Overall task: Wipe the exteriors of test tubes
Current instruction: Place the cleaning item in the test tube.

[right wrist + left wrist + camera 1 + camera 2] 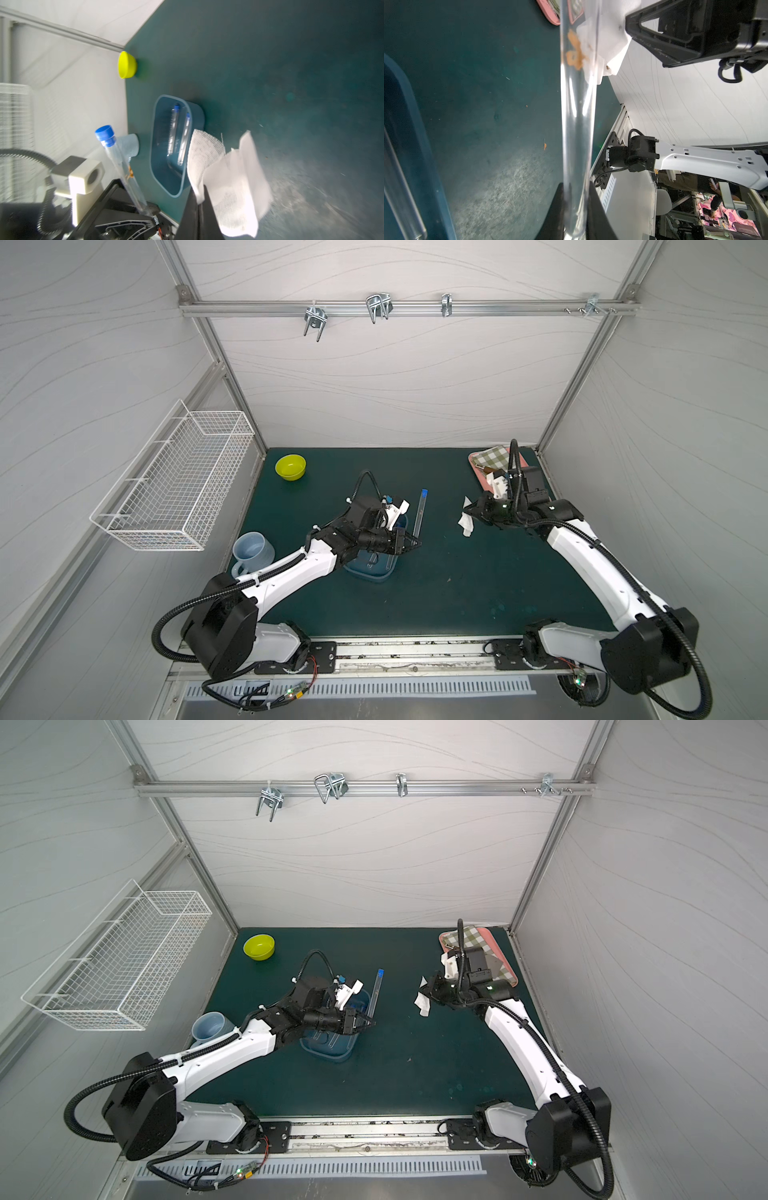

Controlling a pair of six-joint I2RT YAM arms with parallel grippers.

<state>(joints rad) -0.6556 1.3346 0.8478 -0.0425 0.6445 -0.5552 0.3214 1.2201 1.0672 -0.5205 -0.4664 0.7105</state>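
Left fingers (pixel 597 216): clamped on the rounded end of the tube (pixel 577 124). The left gripper (pixel 417 540) is seen above the right rim of the blue tray (pixel 197 118).
Right fingers (pixel 207 218): pressed together on a fold of gauze (pixel 228 187). The right gripper (pixel 471 512) is held above the mat (pixel 457 593).
Tube: held slanted, with its blue cap (pixel 105 132) at the end away from the fingers. An orange smear (pixel 574 52) is seen on its wall, partway along.
Gauze: hung loose from the fingertips, with its free edges frayed. In both top views it is kept apart from the tube, and bare mat is seen between them.
Tray tubes (pixel 173 128): two are laid side by side in the blue tray, caps toward the back.
Mat edges: a bowl (pixel 290 467) is set near the back-left corner and a mug (pixel 252 551) at the left edge. A pink tray (pixel 503 957) is placed in the back-right corner, partly hidden by the right arm.
Open room: the widest bare stretch of mat is found at the front, between the two arms.
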